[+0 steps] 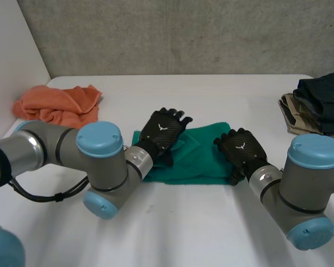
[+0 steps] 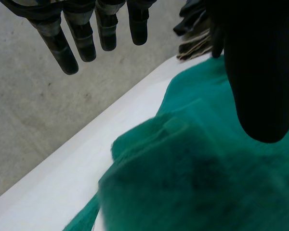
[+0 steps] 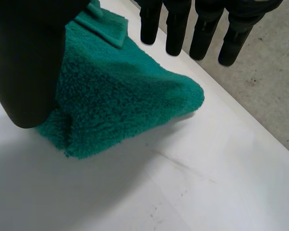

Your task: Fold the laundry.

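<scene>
The green towel lies folded under the straight, empty fingers of the left hand and right hand, while the orange cloth beyond them looks unfolded

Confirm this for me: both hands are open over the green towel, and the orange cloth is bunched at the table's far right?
Not quite. The head view shows the orange cloth bunched at the far left of the table; the stack of dark and tan clothes sits at the far right. The left hand and right hand are open over the green towel, as you said.
</scene>
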Controlling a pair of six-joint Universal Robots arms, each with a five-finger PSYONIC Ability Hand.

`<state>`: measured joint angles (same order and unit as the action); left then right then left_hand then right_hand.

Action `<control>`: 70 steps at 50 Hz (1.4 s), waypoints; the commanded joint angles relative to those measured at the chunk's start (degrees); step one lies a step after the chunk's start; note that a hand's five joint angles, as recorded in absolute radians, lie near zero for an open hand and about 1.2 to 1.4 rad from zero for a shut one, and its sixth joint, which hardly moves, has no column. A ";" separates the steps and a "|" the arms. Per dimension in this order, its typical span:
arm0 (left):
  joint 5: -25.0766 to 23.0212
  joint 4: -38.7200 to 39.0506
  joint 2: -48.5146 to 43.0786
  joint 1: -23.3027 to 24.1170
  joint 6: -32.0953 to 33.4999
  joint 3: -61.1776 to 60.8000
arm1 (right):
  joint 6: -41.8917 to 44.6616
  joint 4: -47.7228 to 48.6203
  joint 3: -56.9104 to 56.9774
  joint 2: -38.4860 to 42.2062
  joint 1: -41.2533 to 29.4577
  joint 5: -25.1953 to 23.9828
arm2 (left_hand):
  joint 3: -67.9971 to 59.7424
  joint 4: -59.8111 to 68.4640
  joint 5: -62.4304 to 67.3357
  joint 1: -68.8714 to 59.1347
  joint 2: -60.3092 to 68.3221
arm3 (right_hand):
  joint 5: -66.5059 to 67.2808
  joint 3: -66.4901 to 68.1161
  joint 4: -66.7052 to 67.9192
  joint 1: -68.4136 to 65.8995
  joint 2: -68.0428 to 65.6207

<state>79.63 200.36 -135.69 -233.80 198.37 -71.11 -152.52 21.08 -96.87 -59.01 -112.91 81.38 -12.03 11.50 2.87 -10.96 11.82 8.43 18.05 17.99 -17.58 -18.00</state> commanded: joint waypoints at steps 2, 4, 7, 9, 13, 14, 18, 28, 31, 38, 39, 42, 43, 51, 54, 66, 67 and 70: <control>11.24 -0.23 -3.79 -4.81 2.90 6.59 | 0.21 0.01 1.59 0.65 -0.74 0.00 | -5.08 5.61 4.24 -6.15 5.29 | 16.68 17.06 17.13 -17.53 -17.11; 14.14 -0.23 -4.40 -7.96 5.78 7.64 | 0.38 -0.08 1.86 0.73 -0.74 0.18 | -5.08 5.61 4.24 -6.15 5.29 | 19.06 19.44 19.51 -19.91 -19.49; 14.59 -0.41 -4.14 -9.56 9.48 7.30 | 0.65 -0.08 1.86 0.82 -0.74 0.53 | -4.91 5.44 4.07 -5.98 5.12 | 22.93 23.31 23.37 -23.78 -23.36; 14.68 -0.58 -4.06 -9.48 11.95 6.16 | 0.65 -0.16 1.68 0.73 -0.65 0.62 | -4.57 5.10 3.74 -5.64 4.79 | 25.78 26.16 26.23 -26.64 -26.21; 14.59 -0.76 -2.30 -7.90 11.70 3.52 | 0.65 -0.16 1.15 0.56 -0.65 0.44 | -1.55 2.08 0.72 -2.62 1.77 | 28.15 28.53 28.59 -29.00 -28.58; 14.51 -0.76 -1.43 -7.37 11.34 3.17 | 0.65 -0.16 1.15 0.56 -0.65 0.44 | -1.21 1.74 0.38 -2.28 1.43 | 28.15 28.54 28.60 -29.01 -28.59; 13.10 -0.76 2.71 -3.60 9.24 1.32 | 0.65 -0.16 0.98 0.47 -0.65 0.62 | -1.21 1.74 0.37 -2.28 1.42 | 28.15 28.53 28.60 -29.01 -28.58; 7.12 -0.85 2.72 3.53 1.50 1.58 | 0.74 -0.08 0.28 0.30 -0.74 0.62 | -1.21 1.74 0.37 -2.28 1.42 | 28.15 28.53 28.60 -29.01 -28.58; 6.77 -0.67 0.09 3.62 1.15 2.63 | 0.74 0.01 0.27 0.30 -0.82 0.62 | -1.37 1.90 0.54 -2.45 1.59 | 27.99 28.37 28.43 -28.84 -28.42; 8.35 -0.85 -7.83 3.18 1.41 9.49 | 0.91 0.01 0.19 0.38 -0.74 0.71 | -3.56 4.09 2.72 -4.63 3.77 | 39.56 39.94 40.01 -40.41 -39.99; 9.83 -0.59 -8.44 2.48 1.50 10.71 | 0.91 0.01 0.19 0.30 -0.74 0.71 | -4.73 5.26 3.89 -5.80 4.94 | 42.59 42.97 43.04 -43.44 -43.02; 15.27 -0.23 -8.45 -1.63 2.19 11.43 | 1.09 0.01 0.10 0.21 -0.47 0.88 | -6.24 6.77 5.41 -7.31 6.46 | 59.22 59.60 59.67 -60.08 -59.65; 16.78 -0.23 -8.19 -2.96 2.64 11.34 | 1.26 0.01 -0.08 0.21 -0.39 0.97 | -6.25 6.78 5.42 -7.32 6.47 | 61.54 61.93 61.99 -62.40 -61.98; 21.89 -1.02 -4.68 -6.58 9.40 7.04 | 4.60 -0.43 -1.31 -1.46 0.49 3.69 | -5.08 5.61 4.24 -6.15 5.29 | 61.57 61.95 62.01 -62.42 -62.00; 21.89 -1.02 -0.82 -6.49 9.58 1.96 | 7.67 -0.87 -2.45 -2.95 0.49 4.84 | -3.91 4.44 3.07 -4.98 4.12 | 61.57 61.95 62.01 -62.42 -62.00; 18.90 -0.76 15.89 -6.66 7.83 -13.79 | 29.38 -1.66 1.58 -7.00 0.23 10.20 | 0.14 0.39 -0.97 -0.93 0.08 | 61.57 61.95 62.01 -62.42 -62.00; 17.94 -0.50 17.72 -6.75 6.96 -15.27 | 30.95 -0.79 3.33 -7.17 -0.64 9.15 | 0.14 0.39 -0.97 -0.93 0.08 | 61.57 61.95 62.01 -62.42 -62.00; 17.49 -0.41 19.59 -6.93 5.72 -16.61 | 31.76 1.50 5.81 -6.65 -4.59 5.73 | 0.14 0.39 -0.97 -0.93 0.08 | 61.57 61.95 62.01 -62.42 -62.00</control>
<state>99.22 199.57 -121.69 -240.50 206.63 -83.47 -125.97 19.32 -96.74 -65.68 -112.73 90.62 -13.44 13.00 3.11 -13.48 13.41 56.70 68.15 68.61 -62.59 -67.23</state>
